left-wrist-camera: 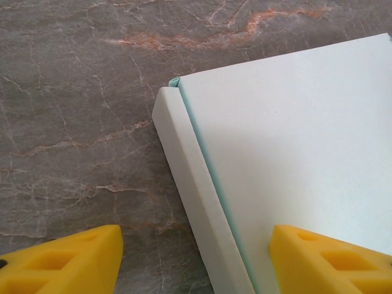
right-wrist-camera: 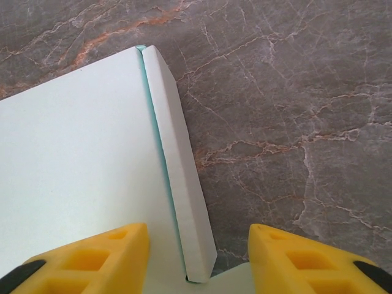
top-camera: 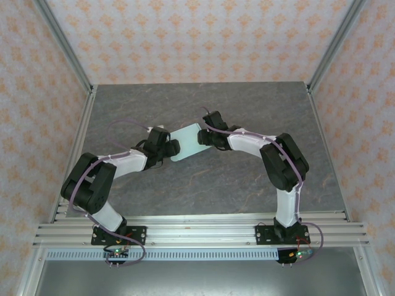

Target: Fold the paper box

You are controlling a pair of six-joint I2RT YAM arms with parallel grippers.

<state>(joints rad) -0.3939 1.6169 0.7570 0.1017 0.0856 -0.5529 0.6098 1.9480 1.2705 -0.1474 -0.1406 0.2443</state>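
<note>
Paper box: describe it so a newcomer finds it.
On the grey marbled table, between the left gripper and right gripper, lies the paper box. It is flat pale mint card with folded side flaps, the only thing lying on the stone.

The paper box (top-camera: 185,140) lies near the middle of the table (top-camera: 203,191), a little toward the far edge and slightly askew to the table's edges. It is pale mint card with a broad, smooth, flat panel. A narrow side strip (left-wrist-camera: 190,184) is folded along one long edge, and an opposite strip (right-wrist-camera: 177,171) likewise; both look whiter than the panel.
</note>
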